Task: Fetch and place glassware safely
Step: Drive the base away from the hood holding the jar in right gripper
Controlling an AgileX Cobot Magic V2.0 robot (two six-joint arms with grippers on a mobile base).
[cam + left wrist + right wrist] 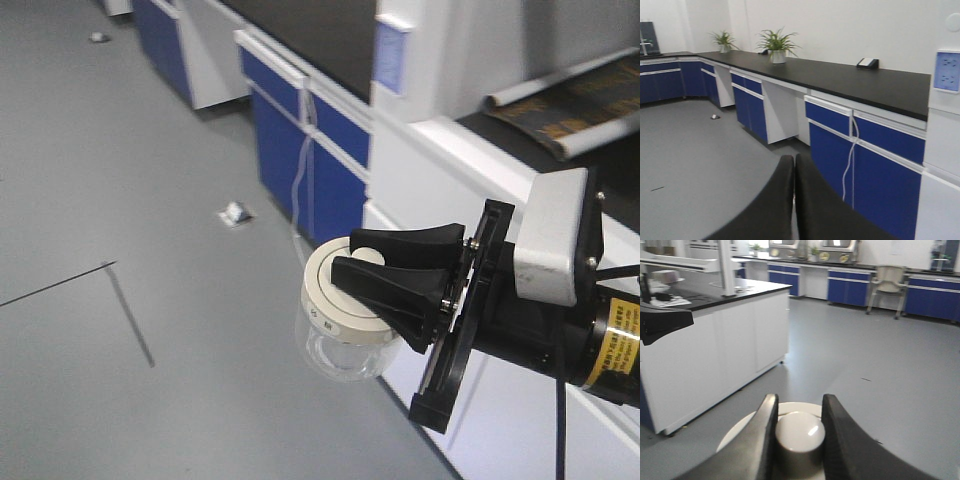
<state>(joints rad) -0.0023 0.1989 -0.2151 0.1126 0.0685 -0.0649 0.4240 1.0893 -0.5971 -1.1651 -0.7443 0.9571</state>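
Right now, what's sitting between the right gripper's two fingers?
The cream lid's knob of the glass jar, touching both fingers; the right wrist view shows it.

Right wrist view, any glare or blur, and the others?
Right wrist view: small glare spot on the cream-white lid knob, right gripper fingers soft; left wrist view: shut left gripper dark and out of focus; front view: small clear glass jar fairly sharp.

Open grey floor (110, 380) beneath the glass jar (338, 335) — blue cabinets (290, 150) and white bench (440, 175) close alongside.
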